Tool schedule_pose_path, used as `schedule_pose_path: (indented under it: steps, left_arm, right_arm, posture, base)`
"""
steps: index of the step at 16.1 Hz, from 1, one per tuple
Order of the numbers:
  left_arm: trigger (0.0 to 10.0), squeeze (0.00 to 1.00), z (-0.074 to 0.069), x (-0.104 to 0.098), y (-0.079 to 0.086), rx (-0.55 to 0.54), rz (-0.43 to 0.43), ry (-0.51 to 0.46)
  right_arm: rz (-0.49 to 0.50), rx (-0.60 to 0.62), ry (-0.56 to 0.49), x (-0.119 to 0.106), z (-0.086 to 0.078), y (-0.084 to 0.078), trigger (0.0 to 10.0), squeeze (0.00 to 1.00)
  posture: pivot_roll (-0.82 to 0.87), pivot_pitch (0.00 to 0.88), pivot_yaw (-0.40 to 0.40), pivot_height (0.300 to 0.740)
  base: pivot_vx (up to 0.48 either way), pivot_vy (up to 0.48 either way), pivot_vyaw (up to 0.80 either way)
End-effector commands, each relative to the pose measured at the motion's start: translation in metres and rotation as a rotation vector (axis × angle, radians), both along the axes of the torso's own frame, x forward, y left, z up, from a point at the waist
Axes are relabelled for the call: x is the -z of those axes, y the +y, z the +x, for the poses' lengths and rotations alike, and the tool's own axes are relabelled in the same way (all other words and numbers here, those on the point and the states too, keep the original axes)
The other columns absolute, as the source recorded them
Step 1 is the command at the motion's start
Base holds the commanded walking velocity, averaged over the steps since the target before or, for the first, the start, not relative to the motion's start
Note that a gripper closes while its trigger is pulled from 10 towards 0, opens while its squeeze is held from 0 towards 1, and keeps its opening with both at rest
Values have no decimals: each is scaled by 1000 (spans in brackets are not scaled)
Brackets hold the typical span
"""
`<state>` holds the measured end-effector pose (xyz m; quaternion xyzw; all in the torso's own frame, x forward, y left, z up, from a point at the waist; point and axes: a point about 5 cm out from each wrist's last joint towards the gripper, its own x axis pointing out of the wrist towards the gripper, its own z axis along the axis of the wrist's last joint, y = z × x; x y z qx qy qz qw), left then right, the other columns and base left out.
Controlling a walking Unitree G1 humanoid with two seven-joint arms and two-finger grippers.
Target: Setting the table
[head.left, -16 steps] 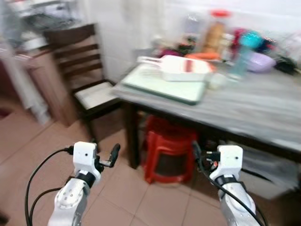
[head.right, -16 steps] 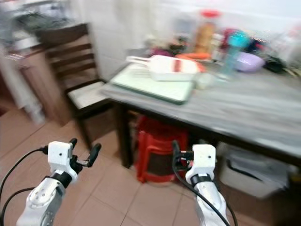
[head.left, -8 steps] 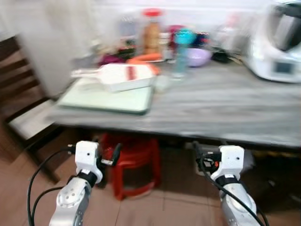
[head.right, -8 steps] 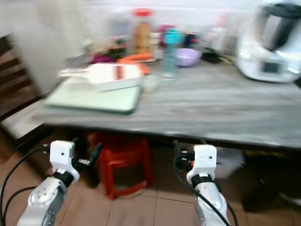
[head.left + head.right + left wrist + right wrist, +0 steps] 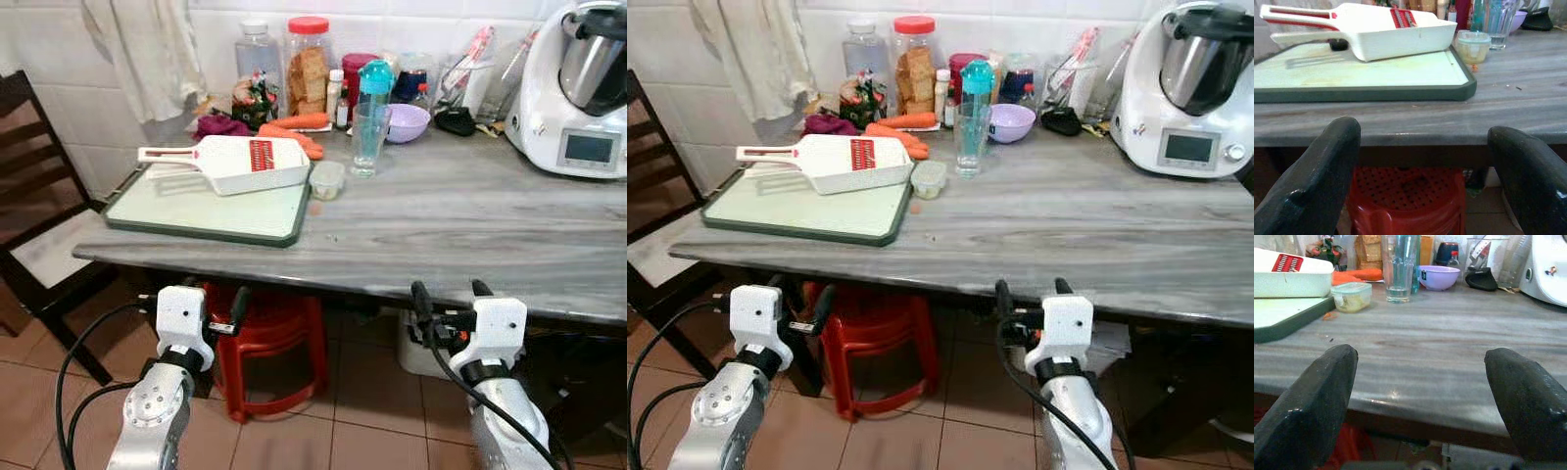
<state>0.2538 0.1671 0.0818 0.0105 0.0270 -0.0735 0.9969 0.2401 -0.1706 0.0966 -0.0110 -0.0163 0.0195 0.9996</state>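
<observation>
A grey marble table (image 5: 460,220) stands in front of me. On its left part lies a green cutting board (image 5: 211,206) with a white mandoline slicer (image 5: 230,160) on it. Beside the board sit a small lidded container (image 5: 326,179) and an empty glass (image 5: 365,140). A purple bowl (image 5: 408,121) and carrots (image 5: 294,123) lie further back. My left gripper (image 5: 211,299) hangs open at the table's front edge, facing the board (image 5: 1361,73). My right gripper (image 5: 451,292) is open too, at the table's edge, looking over the tabletop (image 5: 1440,347). Both hold nothing.
Jars and bottles (image 5: 307,64) line the tiled wall at the back. A white kitchen machine (image 5: 578,88) stands at the table's right end. A red plastic stool (image 5: 279,343) is under the table. A dark wooden chair (image 5: 39,245) stands to the left.
The whole view has swung to the right and sharpened, so the table now sits square in front of me. Both grippers stay open.
</observation>
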Motion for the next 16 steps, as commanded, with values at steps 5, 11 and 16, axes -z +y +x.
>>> schedule_pose_path:
  steps: [5, 11, 16]
  left_arm:
    - [10000, 0, 1, 1, -1, -10, 44, 9]
    - [10000, 0, 1, 3, 2, -19, 63, 20]
    - [10000, 0, 0, 4, 4, -22, 71, 30]
  right_arm:
    - [-1, 30, 15, 2, -1, -5, 10000, 0]
    - [5, 43, 27, 6, -1, -7, 10000, 0]
    - [6, 52, 38, 9, -2, -7, 10000, 0]
  posture:
    - [37, 0, 5, 740]
    - [41, 0, 11, 740]
    - [43, 0, 14, 740]
  base:
    - [0, 0, 0]
    - [0, 0, 0]
    - [-313, 0, 0]
